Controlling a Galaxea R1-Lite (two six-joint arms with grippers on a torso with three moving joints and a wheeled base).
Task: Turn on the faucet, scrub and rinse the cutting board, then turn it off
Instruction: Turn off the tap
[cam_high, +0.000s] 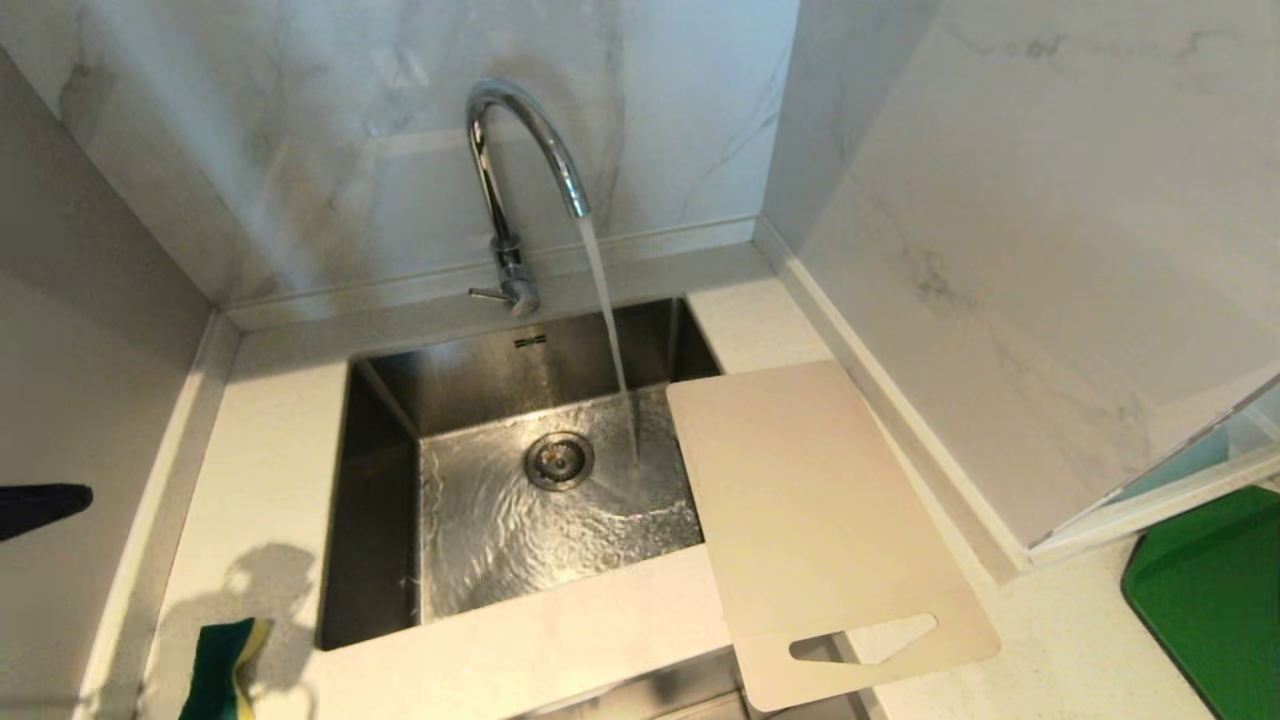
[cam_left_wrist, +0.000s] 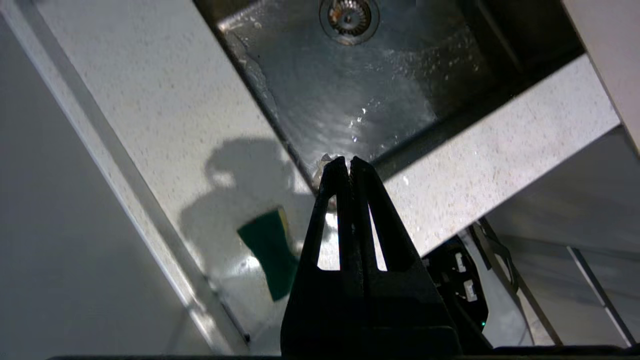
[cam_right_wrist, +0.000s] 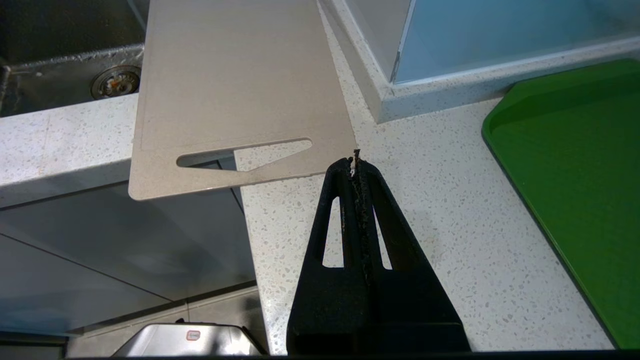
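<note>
The chrome faucet (cam_high: 520, 150) stands behind the sink with its lever (cam_high: 490, 294) out to the left, and water runs from its spout into the basin. The beige cutting board (cam_high: 810, 510) lies flat on the counter right of the sink. It overhangs the basin's right edge, and its slotted handle end (cam_right_wrist: 240, 155) sticks out past the counter front. My left gripper (cam_left_wrist: 348, 161) is shut and empty, high over the sink's near left corner; its dark tip (cam_high: 40, 505) shows at the head view's left edge. My right gripper (cam_right_wrist: 355, 162) is shut and empty over the counter, beside the board's handle corner.
A green and yellow sponge (cam_high: 225, 670) lies on the counter left of the sink (cam_high: 380, 400), near the front edge. A dark green mat (cam_high: 1210, 600) lies at the far right. Marble walls close in the back and the right side. The drain (cam_high: 559, 460) sits mid-basin.
</note>
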